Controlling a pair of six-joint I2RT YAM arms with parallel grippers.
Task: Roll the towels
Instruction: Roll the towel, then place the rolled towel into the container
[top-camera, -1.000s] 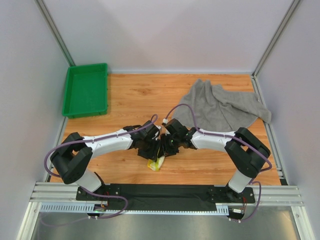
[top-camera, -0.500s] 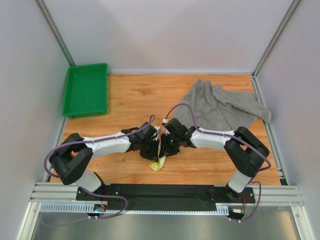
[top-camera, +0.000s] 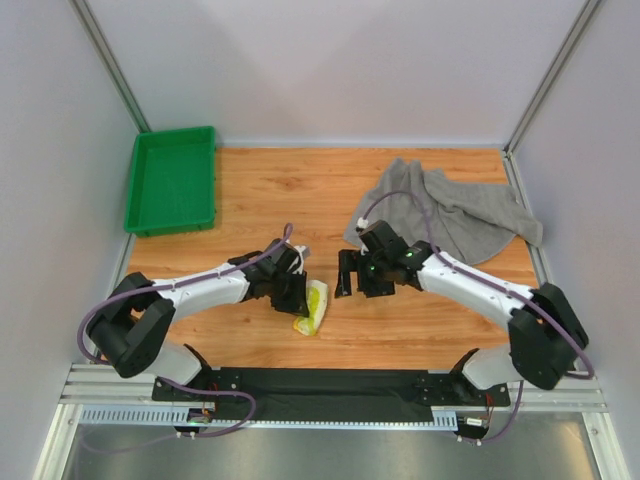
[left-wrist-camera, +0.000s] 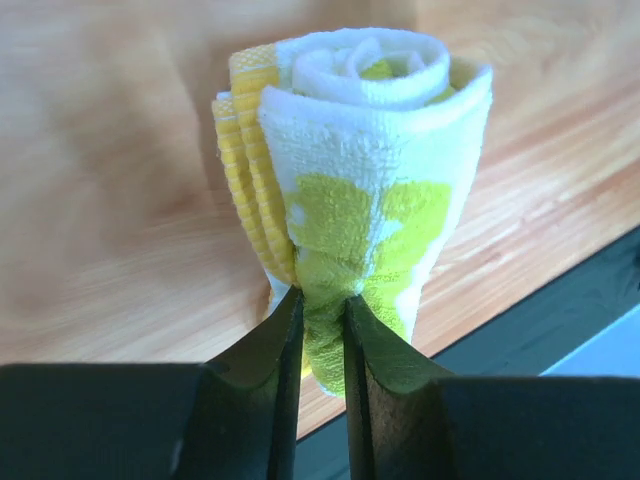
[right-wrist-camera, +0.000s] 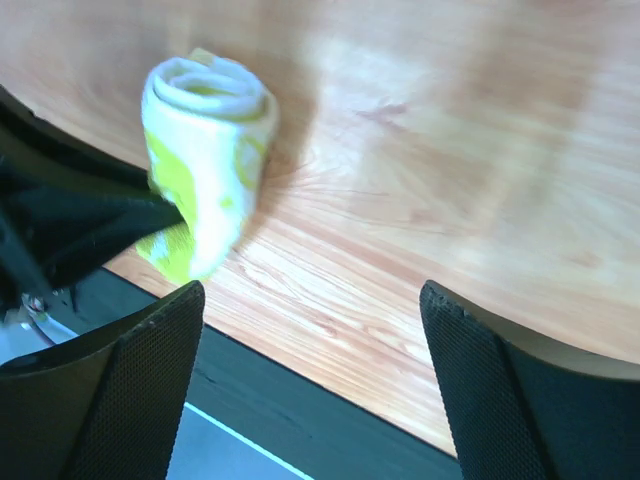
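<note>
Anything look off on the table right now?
The grey towel lies crumpled and unrolled at the far right. The rolled printed towel, pinched by the left gripper, looks tidy.

The white-yellow towel (right-wrist-camera: 208, 150) is rolled into a tube (its spiral end faces the camera) over the wooden table (right-wrist-camera: 450, 150). The left gripper (right-wrist-camera: 150, 215) pinches its lower part from the left side. The right gripper (right-wrist-camera: 310, 300) has its fingers wide apart, with nothing between them.
</note>
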